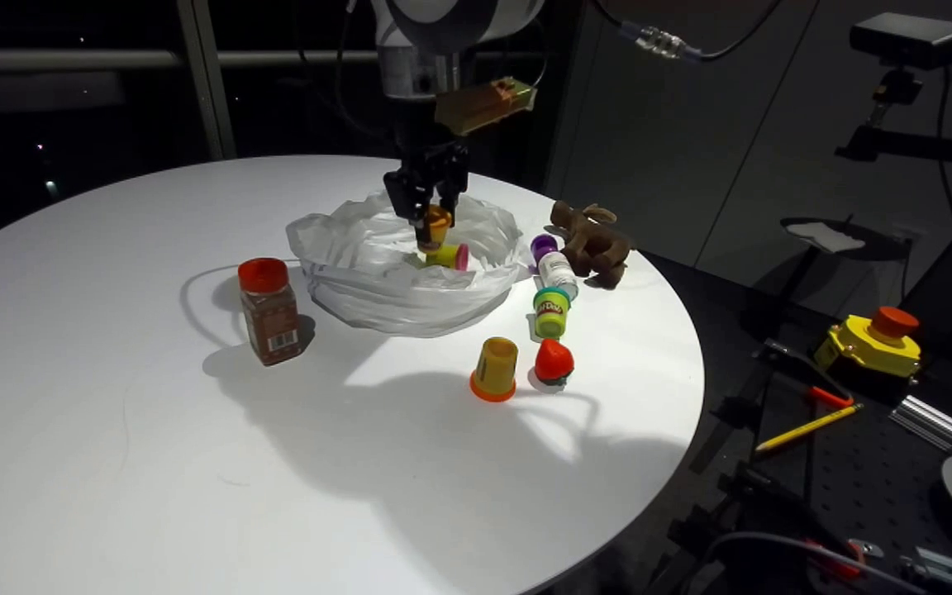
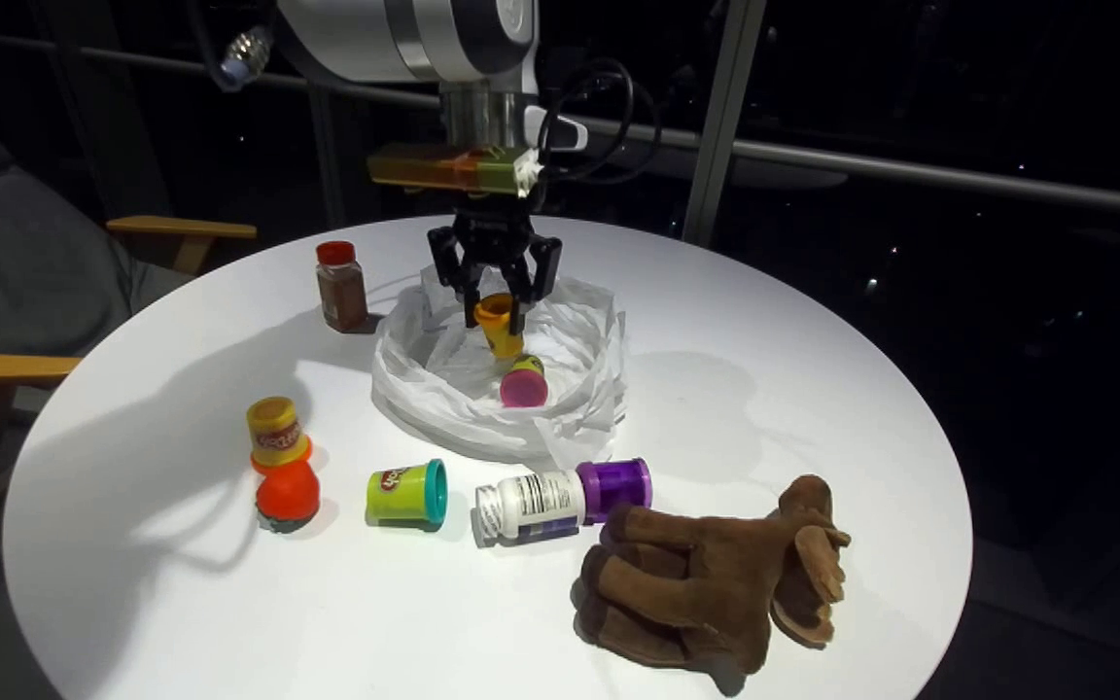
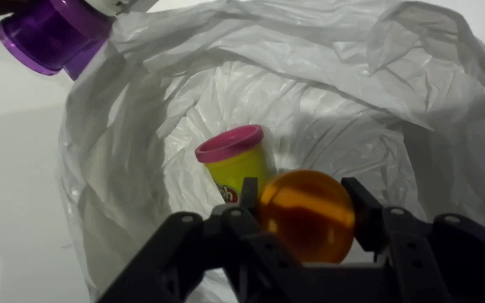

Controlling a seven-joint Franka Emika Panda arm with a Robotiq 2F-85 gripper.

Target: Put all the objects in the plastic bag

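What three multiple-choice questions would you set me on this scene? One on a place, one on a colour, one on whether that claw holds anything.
1. Where is the pink-lidded tub relative to the plastic bag?
A. Beneath it
B. Inside it
C. Outside it

2. What colour is the lid of the brown jar?
A. Green
B. Blue
C. Red

3. What is the gripper doing?
A. Gripping the orange-topped tub
B. Closed, holding nothing
C. Wide open, holding nothing

1: B, since the wrist view shows the plastic bag all around it.
2: C, as both exterior views show red.
3: A, because the orange-topped tub sits between the gripper's fingers.
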